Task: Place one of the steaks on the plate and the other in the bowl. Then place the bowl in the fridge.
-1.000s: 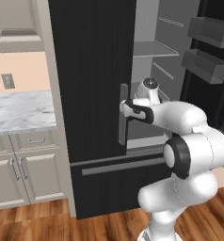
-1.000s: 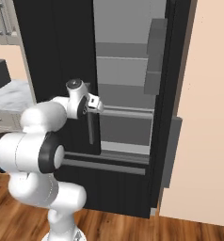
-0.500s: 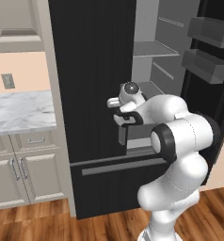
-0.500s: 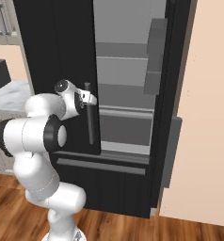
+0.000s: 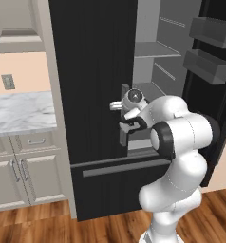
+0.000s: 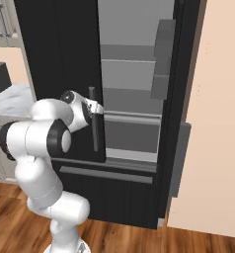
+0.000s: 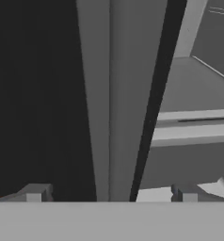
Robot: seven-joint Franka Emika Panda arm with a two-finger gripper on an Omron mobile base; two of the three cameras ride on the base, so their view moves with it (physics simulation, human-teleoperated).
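- Fingers (image 7: 35,193) — spread as wide as they go, one tip either side of the grey handle (image 7: 109,99), nothing clamped between them. In the hand view the bar runs up the middle, with the black door face (image 7: 38,94) on one side.
- Gripper (image 7: 109,195) — right up at the handle of the shut left door; whether the pads touch the bar cannot be told. In the left base view the hand (image 5: 129,124) sits at the handle's upper half, and the right base view shows the bar (image 6: 95,121) standing upright just beyond the wrist.
- Handle, as a thing to hold — a stiff, smooth vertical bar, likely slick. Best taken square across its width, on the bar's upper half where the fingers now stand, so the pull runs straight out from the door face.
- Door — judged heavy and hinged at the far left edge; it should swing in an arc, not slide, so a pull would need to follow that curve or the fingers may slip off.
- Fridge (image 5: 91,71) — tall and black, straight ahead of the robot. Its right door (image 5: 214,95) hangs wide open with bins on its inner side; grey shelves (image 6: 132,66) inside look bare.
- Beyond — marble counter (image 5: 20,111) and pale cabinets (image 5: 24,175) to the left, wood floor (image 6: 139,239) below.
- Steaks, plate, bowl — none can be placed from these views, so progress on the meat itself cannot be judged.
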